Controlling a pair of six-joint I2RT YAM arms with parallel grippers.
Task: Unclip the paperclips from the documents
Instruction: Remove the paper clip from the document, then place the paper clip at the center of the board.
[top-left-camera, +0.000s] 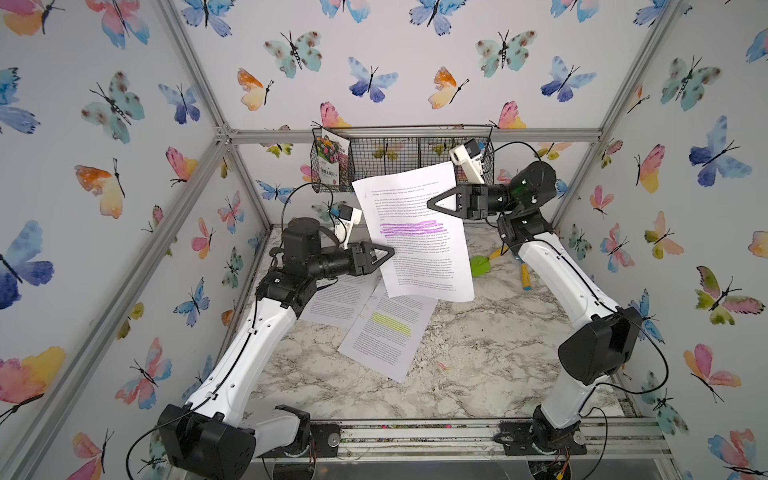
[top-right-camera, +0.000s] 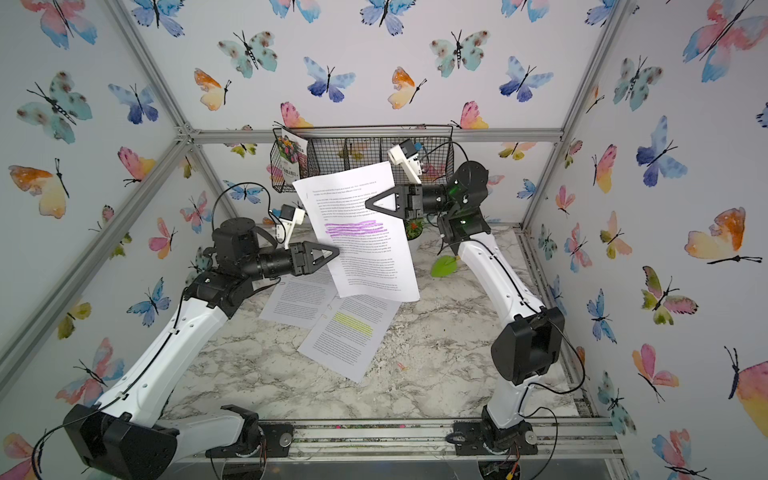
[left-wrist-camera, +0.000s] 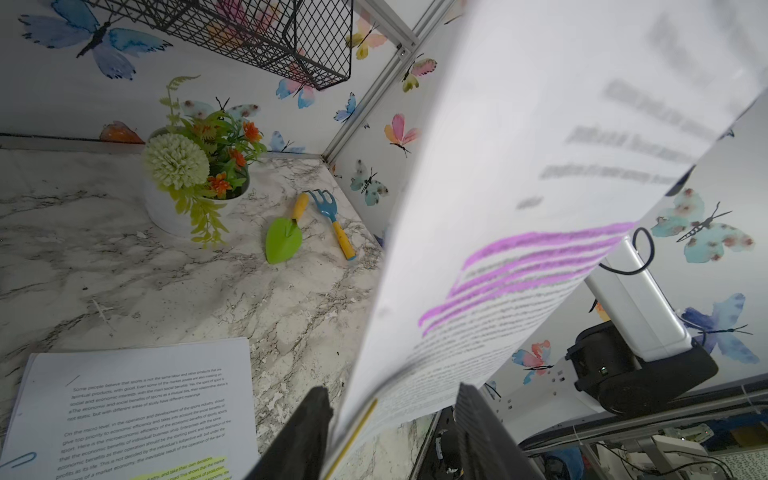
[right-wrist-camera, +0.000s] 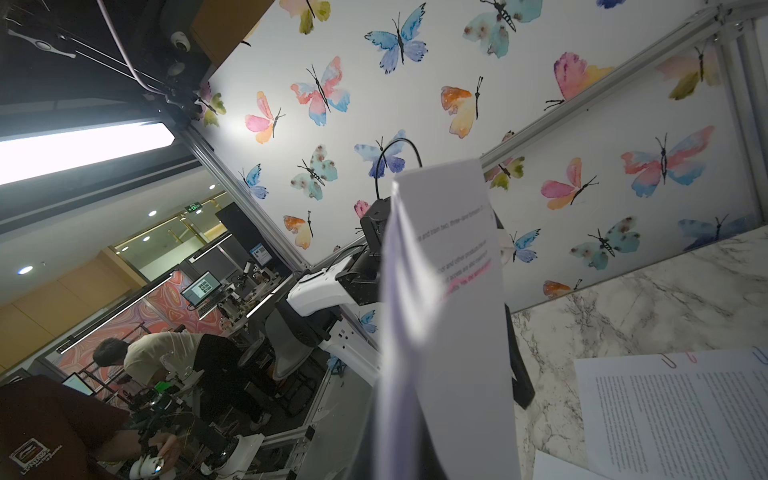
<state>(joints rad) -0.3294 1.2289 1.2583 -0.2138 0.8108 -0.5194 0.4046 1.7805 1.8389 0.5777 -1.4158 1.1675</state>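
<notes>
- My right claw (top-left-camera: 432, 203) is clenched on the right edge of the purple-marked document (top-left-camera: 415, 257) — the sheet hangs in the air above the counter (top-left-camera: 478, 365).
- My left claw (top-left-camera: 390, 252) is at the sheet's left edge. It is not clenched: its fingers (left-wrist-camera: 307, 432) stand apart on both sides of a yellow paperclip (left-wrist-camera: 357, 428).
- The yellow-marked document (top-left-camera: 386, 332) and the plain document (top-left-camera: 336, 299) lie flat on the counter below — a blue paperclip (left-wrist-camera: 18, 460) sits on the yellow-marked one.
</notes>
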